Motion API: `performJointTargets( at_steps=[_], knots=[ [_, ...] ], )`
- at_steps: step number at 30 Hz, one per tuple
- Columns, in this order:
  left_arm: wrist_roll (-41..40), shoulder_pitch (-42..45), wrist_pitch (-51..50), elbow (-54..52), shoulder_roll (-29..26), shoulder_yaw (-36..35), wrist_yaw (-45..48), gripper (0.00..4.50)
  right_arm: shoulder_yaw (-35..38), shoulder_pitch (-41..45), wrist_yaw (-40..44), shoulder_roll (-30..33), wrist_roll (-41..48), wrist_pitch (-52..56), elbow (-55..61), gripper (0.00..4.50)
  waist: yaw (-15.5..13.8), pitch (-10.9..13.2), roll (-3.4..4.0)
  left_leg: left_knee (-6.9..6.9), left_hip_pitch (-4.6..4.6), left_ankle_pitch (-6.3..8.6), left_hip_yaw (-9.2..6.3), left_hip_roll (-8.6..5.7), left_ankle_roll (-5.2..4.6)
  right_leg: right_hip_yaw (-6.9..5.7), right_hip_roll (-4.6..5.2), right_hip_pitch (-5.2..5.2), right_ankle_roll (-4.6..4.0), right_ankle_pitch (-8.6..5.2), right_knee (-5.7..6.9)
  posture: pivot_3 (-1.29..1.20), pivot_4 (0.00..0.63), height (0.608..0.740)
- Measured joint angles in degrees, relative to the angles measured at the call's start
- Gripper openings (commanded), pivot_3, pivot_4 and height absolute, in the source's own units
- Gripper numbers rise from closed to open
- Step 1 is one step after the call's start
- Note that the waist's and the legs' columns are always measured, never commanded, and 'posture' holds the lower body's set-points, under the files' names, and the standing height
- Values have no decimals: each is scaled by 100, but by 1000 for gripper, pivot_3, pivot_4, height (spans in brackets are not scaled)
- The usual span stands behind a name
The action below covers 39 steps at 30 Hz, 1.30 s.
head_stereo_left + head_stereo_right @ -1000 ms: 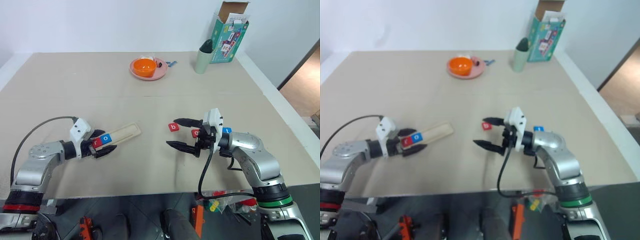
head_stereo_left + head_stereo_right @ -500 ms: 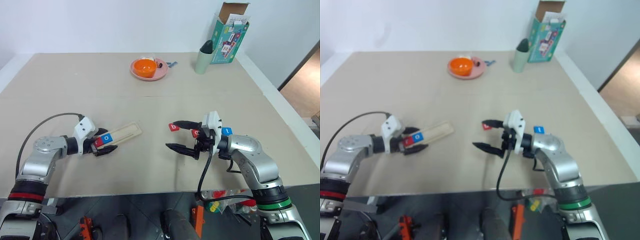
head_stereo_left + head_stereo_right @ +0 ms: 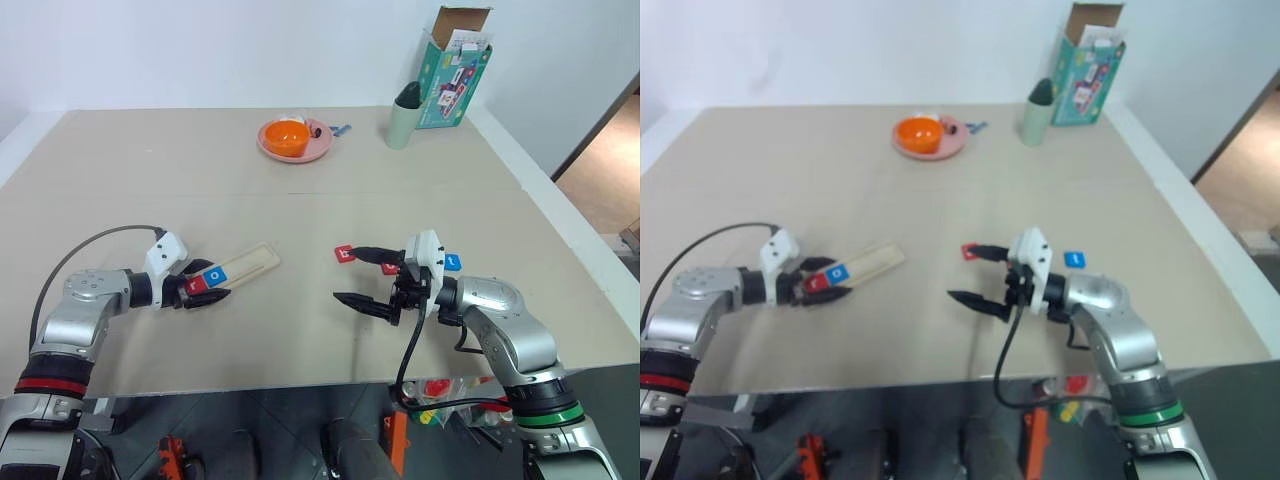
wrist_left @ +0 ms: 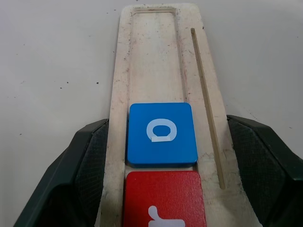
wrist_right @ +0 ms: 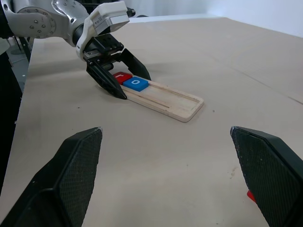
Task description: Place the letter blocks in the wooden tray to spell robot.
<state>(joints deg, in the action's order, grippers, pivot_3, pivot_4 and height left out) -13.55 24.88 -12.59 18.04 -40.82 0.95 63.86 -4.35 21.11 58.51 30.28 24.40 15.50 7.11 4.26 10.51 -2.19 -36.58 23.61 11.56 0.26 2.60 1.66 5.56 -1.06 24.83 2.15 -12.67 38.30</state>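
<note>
So the left gripper is clamped on the near end of the wooden tray, which lies on the surface with the red r tile and blue o tile seated. The right gripper hangs open beside the red b tile. Any twist of that clamp could skew the tray and shake the tiles out of line.

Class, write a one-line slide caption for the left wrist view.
Left gripper fingers clamp the wooden tray, with a blue o above a red r.
</note>
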Motion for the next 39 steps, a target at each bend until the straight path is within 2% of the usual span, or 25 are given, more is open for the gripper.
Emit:
performJointTargets(
  at_steps=[11, 24, 34, 36, 37, 39],
  knots=[
    [425, 676, 165, -624, 297, 1204, 714, 3205, 47, 165, 65, 64, 1, -67, -202, 4500, -150, 0, -1, -5, 9, 0, -2, -6, 1, 2, 1, -1, 4, -2, -4, 0, 150, 740],
    [941, 1999, 655, 722, 1078, 1785, 1176, 3205, 79, 180, 19, 77, -8, -118, -323, 4500, -155, 0, -1, -16, 18, 0, -6, -8, 0, 2, 0, -1, 9, 1, -4, 0, 150, 740],
    [1034, 2313, 989, 1235, 1143, 1856, 1403, 3205, 79, 124, -39, 69, -7, -114, -322, 4500, -152, 0, -1, -15, 20, 0, -10, -7, 0, 2, -3, 1, 9, 1, -3, 0, 150, 740],
    [1034, 2312, 963, 1234, 1144, 1854, 1411, 4217, 79, 122, -55, 66, -7, -112, -322, 4500, -152, 0, -1, -15, 19, 0, -10, -7, 0, 1, -3, 1, 9, 1, -3, 0, 150, 740],
    [1104, 2311, 954, 1235, 1134, 1891, 1426, 4477, 79, 122, -79, 63, -7, -111, -320, 4500, -152, 0, -1, -15, 19, 0, -10, -7, 0, 2, -4, 1, 9, 1, -3, 0, 150, 740],
    [1133, 2294, 871, 1221, 1126, 1913, 1432, 4477, 79, 122, -124, 56, -7, -104, -313, 4500, -152, 0, 0, -15, 26, 0, -12, -6, 0, 0, -5, 7, 9, 1, -3, 0, 150, 740]
  ],
)
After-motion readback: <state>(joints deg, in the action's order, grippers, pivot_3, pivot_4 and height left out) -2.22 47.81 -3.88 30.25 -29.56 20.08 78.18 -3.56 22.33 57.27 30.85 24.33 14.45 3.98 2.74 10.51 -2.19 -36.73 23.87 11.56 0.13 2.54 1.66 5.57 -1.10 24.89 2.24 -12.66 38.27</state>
